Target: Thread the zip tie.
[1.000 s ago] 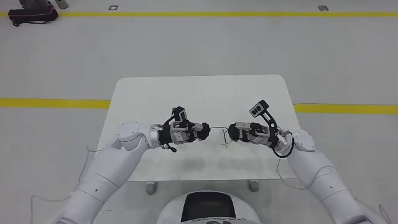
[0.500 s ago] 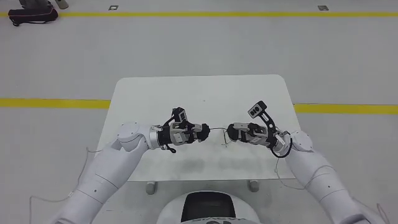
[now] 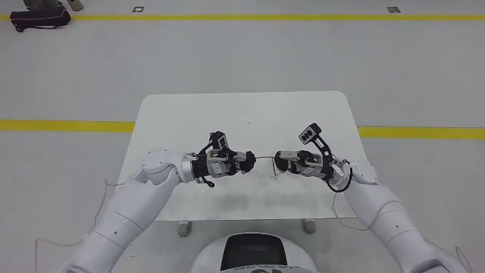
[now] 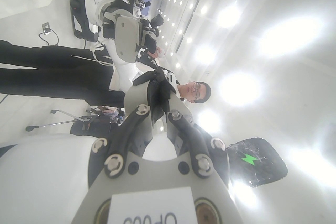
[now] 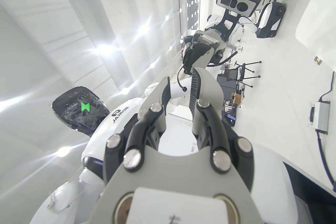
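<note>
The left gripper (image 3: 248, 159) is squeezed tight on one end of the zip tie (image 3: 262, 158). The zip tie is a thin black line. It hangs in the air over the near part of the table (image 3: 242, 114) and runs from the left gripper toward the right gripper (image 3: 279, 159). The two grippers face each other, close but not touching. The right gripper's fingers (image 5: 197, 88) are a little apart. The free end of the zip tie, with its small block, hangs in the gap between them.
</note>
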### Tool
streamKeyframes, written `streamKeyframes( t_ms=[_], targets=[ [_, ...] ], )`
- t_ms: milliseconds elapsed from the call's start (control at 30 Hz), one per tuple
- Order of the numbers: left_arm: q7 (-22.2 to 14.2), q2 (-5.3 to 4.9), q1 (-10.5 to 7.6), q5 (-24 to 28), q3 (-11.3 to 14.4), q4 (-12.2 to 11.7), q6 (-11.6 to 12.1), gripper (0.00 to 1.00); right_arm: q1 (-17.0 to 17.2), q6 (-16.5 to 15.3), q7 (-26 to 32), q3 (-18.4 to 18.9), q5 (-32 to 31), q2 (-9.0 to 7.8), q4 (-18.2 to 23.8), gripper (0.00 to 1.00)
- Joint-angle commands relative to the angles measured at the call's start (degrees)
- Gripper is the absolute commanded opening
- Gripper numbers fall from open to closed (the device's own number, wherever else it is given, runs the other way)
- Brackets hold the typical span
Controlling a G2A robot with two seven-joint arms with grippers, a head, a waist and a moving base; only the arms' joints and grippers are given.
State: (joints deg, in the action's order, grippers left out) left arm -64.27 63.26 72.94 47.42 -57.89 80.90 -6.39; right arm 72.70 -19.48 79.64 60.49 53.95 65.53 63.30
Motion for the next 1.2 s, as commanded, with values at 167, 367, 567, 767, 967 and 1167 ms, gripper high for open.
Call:
streamKeyframes(
  t_ms=[167, 367, 567, 767, 967, 1167],
  targets=[
    [0.1, -0.16, -0.14, 0.3, 0.3, -0.1, 0.0, 0.00, 0.0, 0.0, 0.0, -0.2, -0.3, 0.10, 0.0, 0.15],
    [0.2, -0.29, -0.28, 0.4, 0.5, -0.3, 0.0, 0.00, 0.0, 0.0, 0.0, -0.4, -0.2, 0.06, 0.2, 0.14],
    [0.3, -0.41, -0.37, 0.7, 0.7, -0.4, 0.2, 0.00, 0.0, 0.0, 0.0, -0.5, -0.3, 0.00, 0.1, 0.07],
    [0.2, -0.52, -0.48, 1.0, 0.9, -0.5, 0.3, 0.00, 0.0, 0.0, 0.0, -0.5, -0.5, -0.03, 0.0, 0.00],
    [1.3, -0.67, -0.86, -0.6, 1.3, -0.6, 0.6, 0.16, -0.1, 0.0, 0.0, -0.5, -0.7, -0.07, -0.2, 0.00],
    [1.3, -0.67, -0.86, -0.6, 1.3, -0.6, 0.6, 1.00, -0.2, 0.0, 0.0, 0.1, -1.5, -0.29, 0.1, 0.00]
  ],
)
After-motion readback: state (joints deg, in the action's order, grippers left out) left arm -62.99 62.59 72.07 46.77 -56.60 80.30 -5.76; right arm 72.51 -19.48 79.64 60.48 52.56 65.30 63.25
